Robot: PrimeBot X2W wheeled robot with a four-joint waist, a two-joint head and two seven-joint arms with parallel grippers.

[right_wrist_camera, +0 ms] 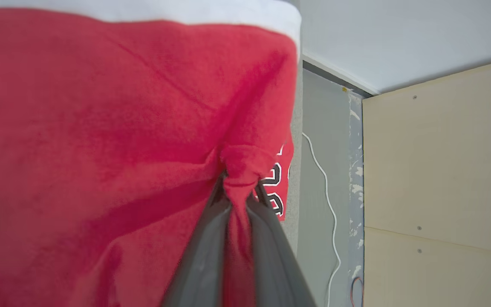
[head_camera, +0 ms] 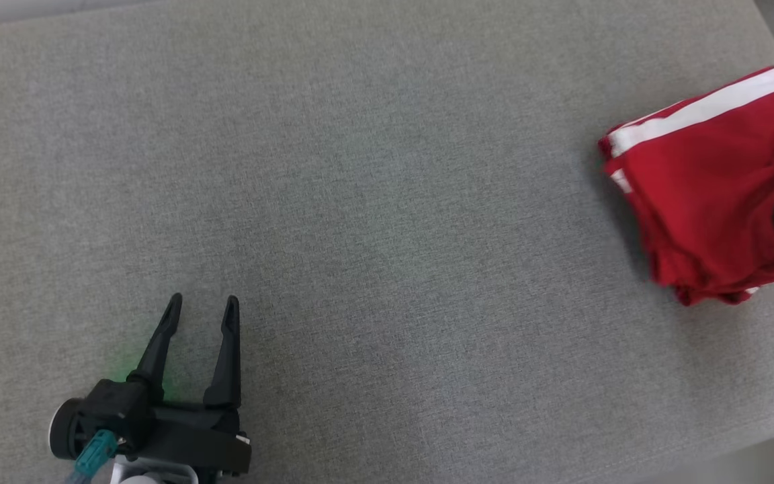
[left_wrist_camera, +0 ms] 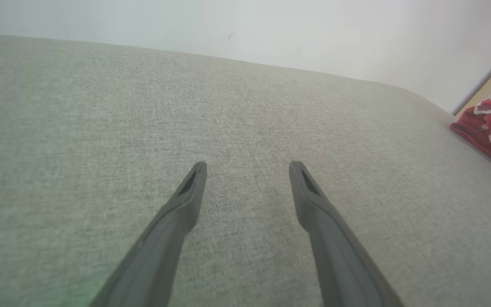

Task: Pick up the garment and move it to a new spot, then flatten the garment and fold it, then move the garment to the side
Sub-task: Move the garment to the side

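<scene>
One red garment (head_camera: 703,195), two claws (head_camera: 202,306) (right_wrist_camera: 239,187), one grey table top

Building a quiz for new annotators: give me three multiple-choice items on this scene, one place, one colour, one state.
1. Where on the grey surface does the garment lie, head view? A. far right B. centre C. lower left
2. Colour of the band along its edge? A. black B. white C. yellow
3. The right gripper is: A. open, empty B. shut on the garment C. open, pressing the surface
Answers: A, it sits at that view's right edge; B, a white strip borders the red cloth; B, its fingers pinch a red fold.
</scene>
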